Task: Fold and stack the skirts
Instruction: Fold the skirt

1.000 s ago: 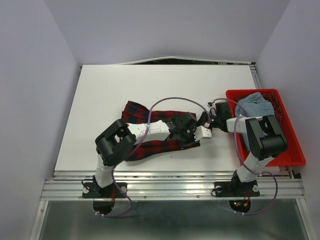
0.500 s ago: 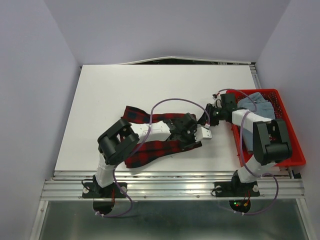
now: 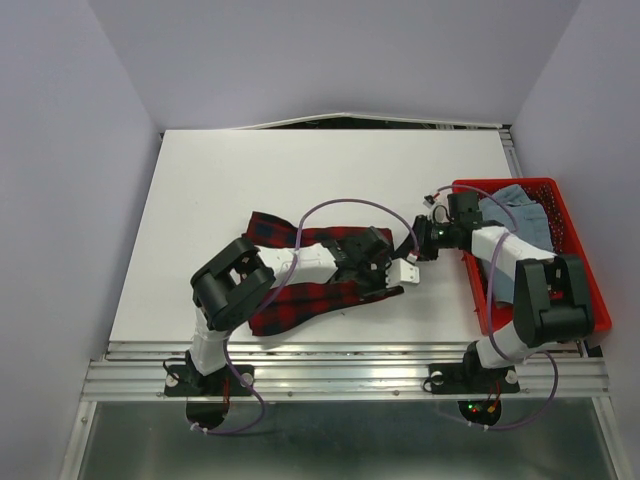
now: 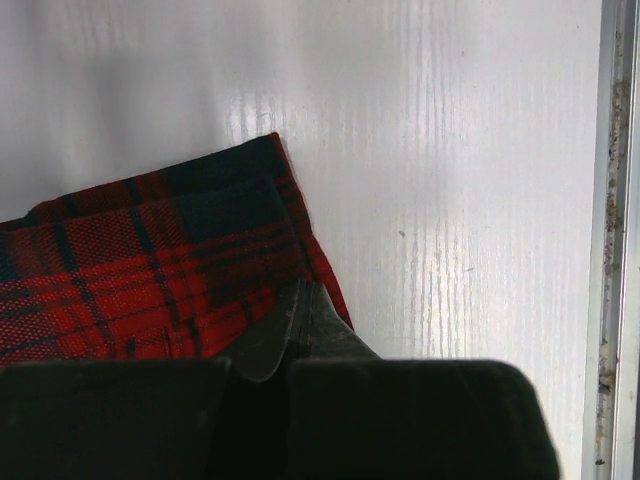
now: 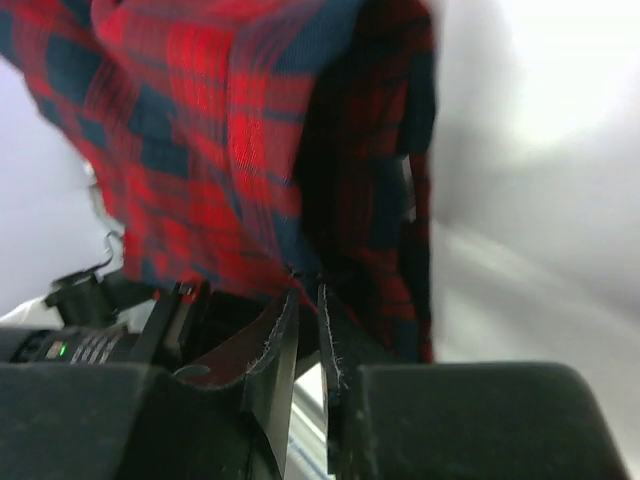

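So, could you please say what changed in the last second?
The right arm's elbow swung toward the near edge, its wrist toward the red plastic basket. The left gripper kept pinching the pleated red-and-navy plaid skirt, also gripped by the right gripper; the light blue-grey skirt stayed in the basket.

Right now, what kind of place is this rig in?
Probably a robot lab test cell: white table enclosed by plain grey walls, aluminium rail at the near edge, plaid skirt and red basket.
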Controlling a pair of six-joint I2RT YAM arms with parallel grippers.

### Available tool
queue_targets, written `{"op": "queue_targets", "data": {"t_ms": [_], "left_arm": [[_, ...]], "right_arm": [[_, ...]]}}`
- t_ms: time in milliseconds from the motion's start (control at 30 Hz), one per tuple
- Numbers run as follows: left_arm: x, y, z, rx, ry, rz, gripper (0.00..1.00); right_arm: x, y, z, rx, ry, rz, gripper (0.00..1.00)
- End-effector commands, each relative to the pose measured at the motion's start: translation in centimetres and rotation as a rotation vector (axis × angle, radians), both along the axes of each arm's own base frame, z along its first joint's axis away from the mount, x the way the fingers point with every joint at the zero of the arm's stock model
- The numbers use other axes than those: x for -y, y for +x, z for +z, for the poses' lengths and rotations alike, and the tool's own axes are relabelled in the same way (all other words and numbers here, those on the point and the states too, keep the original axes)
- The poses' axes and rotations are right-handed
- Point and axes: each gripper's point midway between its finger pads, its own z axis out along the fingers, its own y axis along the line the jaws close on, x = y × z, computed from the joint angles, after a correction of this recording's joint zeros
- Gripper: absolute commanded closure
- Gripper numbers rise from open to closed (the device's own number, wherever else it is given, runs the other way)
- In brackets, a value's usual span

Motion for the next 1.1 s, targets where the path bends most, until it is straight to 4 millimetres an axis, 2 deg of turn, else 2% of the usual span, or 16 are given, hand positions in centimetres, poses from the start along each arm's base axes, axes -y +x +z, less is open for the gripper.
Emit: {"op": "queue_targets", "data": {"t_ms": [0,367,533,700,800,833,867,1067], "left_arm": [[-1.7,-1.0,-0.2,-0.024,0.037,-0.032,0.98],[-1.5,-0.5,0.1,-0.016,0.034,-0.029,0.99],[-1.5,-0.3,0.2,-0.019,0.035,-0.027,0.99],[-1.7,-0.3,0.0,-0.023,0.037,-0.027,0.99],[-1.6,-0.3,0.0,-0.027,0.034,-0.029,0.99],[-1.6,-0.4,0.0,-0.03,0.033,-0.03,0.99],[-1.6,-0.4,0.0,-0.03,0.032,-0.029,0.99],[-1.6,-0.1,0.1,-0.023,0.034,-0.022,0.99]], "right_arm": [[-1.7,-1.2,3.0,0.061,0.156,0.057,0.81],[-1.8,-1.7,3.5,0.048,0.176,0.038,0.88],[-1.2,-1.3,2.8,0.032,0.131,-0.006,0.9],[-1.3,-1.0,4.1,0.059,0.147,-0.038,0.91],[-1.4,-1.2,2.7,0.014,0.161,-0.035,0.92],[-1.5,-1.2,1.5,-0.014,0.165,-0.038,0.92],[-1.8,-1.3,1.2,-0.018,0.184,-0.019,0.92],[-2.4,-0.6,-2.0,-0.04,0.169,0.028,0.91]]}}
